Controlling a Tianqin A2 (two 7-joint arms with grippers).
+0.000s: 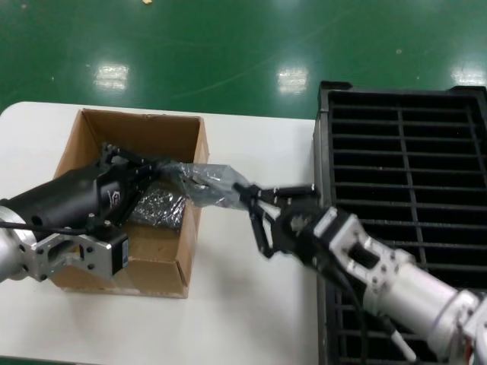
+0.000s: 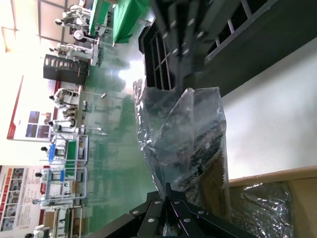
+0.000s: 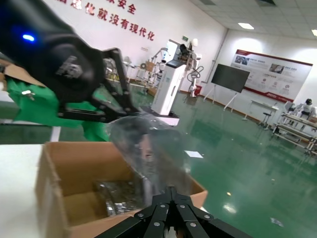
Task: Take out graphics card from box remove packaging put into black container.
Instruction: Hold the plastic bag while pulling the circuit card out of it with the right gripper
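Note:
The crinkly grey packaging bag (image 1: 202, 181) hangs stretched between my two grippers, above the right wall of the cardboard box (image 1: 80, 141). My left gripper (image 1: 162, 172) is shut on the bag's box-side end. My right gripper (image 1: 246, 195) is shut on the other end, over the white table. In the left wrist view the jaws (image 2: 168, 186) pinch the bag (image 2: 188, 129), and a dark shape (image 2: 208, 153) shows through it, which may be the graphics card. The right wrist view shows its jaws (image 3: 171, 189) closed on the bag (image 3: 148, 144). The black container (image 1: 403, 152) stands to the right.
A second crinkly silver bag (image 1: 160, 205) lies on the box floor; it also shows in the right wrist view (image 3: 119, 196). The white table (image 1: 243, 304) runs between the box and the container. Green floor lies beyond the table's far edge.

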